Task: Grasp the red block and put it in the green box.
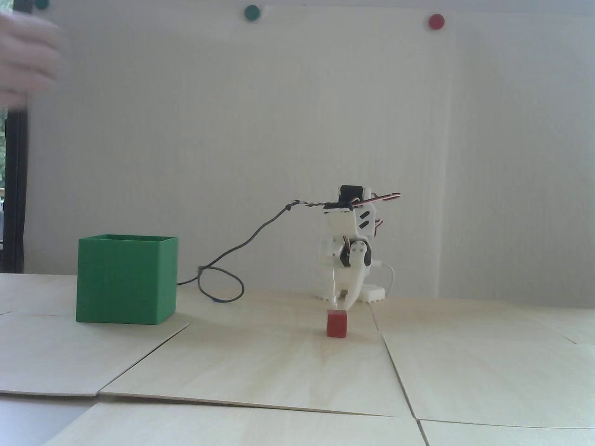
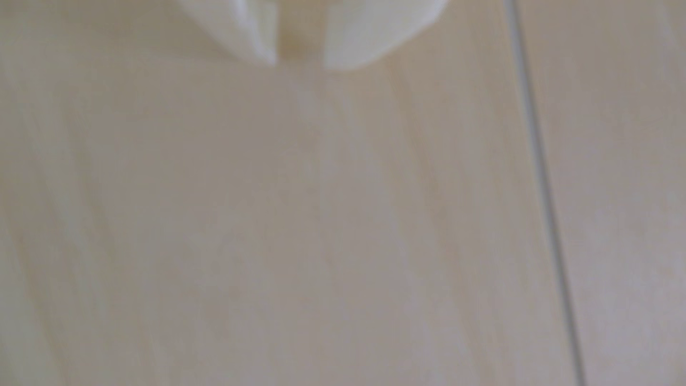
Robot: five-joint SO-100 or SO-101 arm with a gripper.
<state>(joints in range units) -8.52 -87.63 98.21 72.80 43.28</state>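
Note:
In the fixed view the red block point(image 1: 336, 324) stands on the pale wooden table, right of centre. My white gripper point(image 1: 340, 304) points down with its tips just above the block's top edge, seemingly a little behind it. The green box point(image 1: 125, 284) stands on the table far to the left, its top open. In the wrist view the two white fingertips point(image 2: 260, 33) of the gripper point(image 2: 300, 63) show a narrow gap with only bare table in it. Neither the block nor the box shows in that view.
A blurred human hand point(image 1: 25, 58) is at the top left edge. A dark cable point(image 1: 223, 278) loops on the table between box and arm. The arm's white base point(image 1: 374, 293) sits behind the block. A board seam point(image 2: 538, 185) runs right of the gripper.

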